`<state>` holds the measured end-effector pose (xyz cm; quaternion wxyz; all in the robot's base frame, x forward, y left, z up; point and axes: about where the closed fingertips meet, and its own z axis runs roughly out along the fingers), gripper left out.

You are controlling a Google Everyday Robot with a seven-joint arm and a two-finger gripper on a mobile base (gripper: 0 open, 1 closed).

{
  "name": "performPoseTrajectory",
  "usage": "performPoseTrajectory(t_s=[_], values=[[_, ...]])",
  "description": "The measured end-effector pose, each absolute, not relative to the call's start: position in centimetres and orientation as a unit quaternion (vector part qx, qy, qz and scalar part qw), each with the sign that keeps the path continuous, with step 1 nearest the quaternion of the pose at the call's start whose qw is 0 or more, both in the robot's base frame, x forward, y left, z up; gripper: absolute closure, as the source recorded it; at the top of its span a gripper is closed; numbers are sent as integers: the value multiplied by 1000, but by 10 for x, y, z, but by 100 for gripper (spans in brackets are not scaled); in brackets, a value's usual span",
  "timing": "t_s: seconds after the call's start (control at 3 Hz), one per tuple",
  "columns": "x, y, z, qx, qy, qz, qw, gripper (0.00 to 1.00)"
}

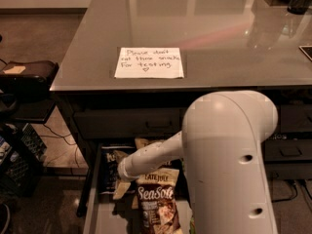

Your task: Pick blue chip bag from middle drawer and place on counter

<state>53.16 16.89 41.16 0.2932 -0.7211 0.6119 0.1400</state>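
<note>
White handwritten note (149,62), tan Sea Salt bag (157,206), dark drawer front (122,124) — recessed handle, black crate (18,172) at left

dim warm light, glare on the counter (219,33) (pinkish streak), gripper (120,189) shadowed in the drawer (102,216).

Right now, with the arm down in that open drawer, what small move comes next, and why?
Probably ease the gripper onto the blue chip bag and close on it. The gripper sits low in the middle drawer at that bag's edge, beside the Sea Salt bag, and the counter holds no bag yet.
</note>
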Motion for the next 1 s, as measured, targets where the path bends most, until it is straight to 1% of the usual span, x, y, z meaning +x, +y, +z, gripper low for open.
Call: performPoseTrajectory(t_s=[0.67,1.0], values=[[547,149,395,-724,608,101,310,0],[551,147,387,-719,612,100,312,0]])
